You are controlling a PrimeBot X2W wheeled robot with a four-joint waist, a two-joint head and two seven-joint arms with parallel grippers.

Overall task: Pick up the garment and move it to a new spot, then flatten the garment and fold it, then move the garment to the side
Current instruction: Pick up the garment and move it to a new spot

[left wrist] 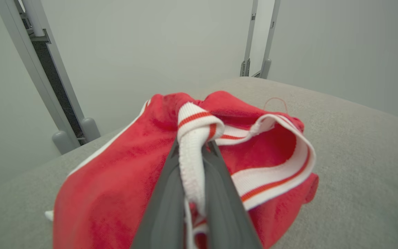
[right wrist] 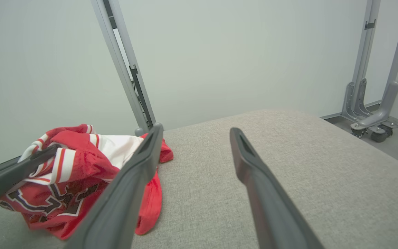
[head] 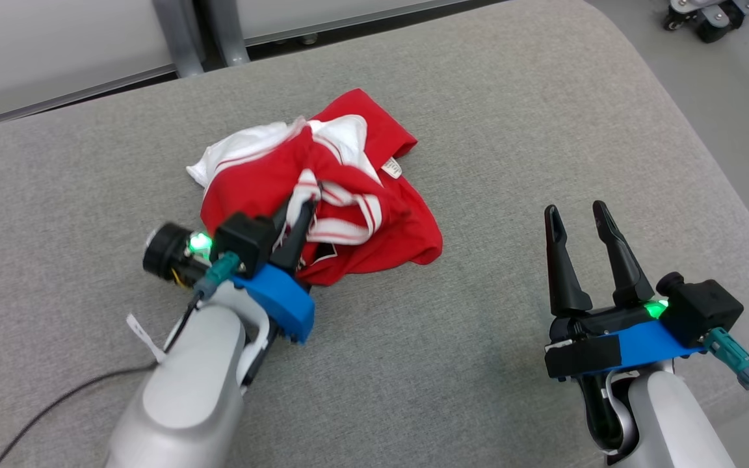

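Here we are at the very first step, the pick-up. The left tool (head: 303, 205) is pinched tight on the garment (head: 374, 149); the left wrist view shows its two fingers pressed onto a white ribbed band with red stripes (left wrist: 192, 128), cloth squeezed between them. The garment, red and white, sits in a crumpled heap left of centre on the grey counter (head: 478, 364), and its bulk rests on the surface, so by my reading nothing is lifted yet. The right tool (head: 576, 209) is well apart to the right, fingers spread and holding nothing.

The next move, I'd say, calls for a clean lift and carry, with that grip on one thin band holding the whole weight. Slippage is the risk.

Writing? A small white tag (head: 392, 168) pokes out near the top, too small to read. Dark outlined lettering (right wrist: 57, 200) shows on the front, folded beyond reading.
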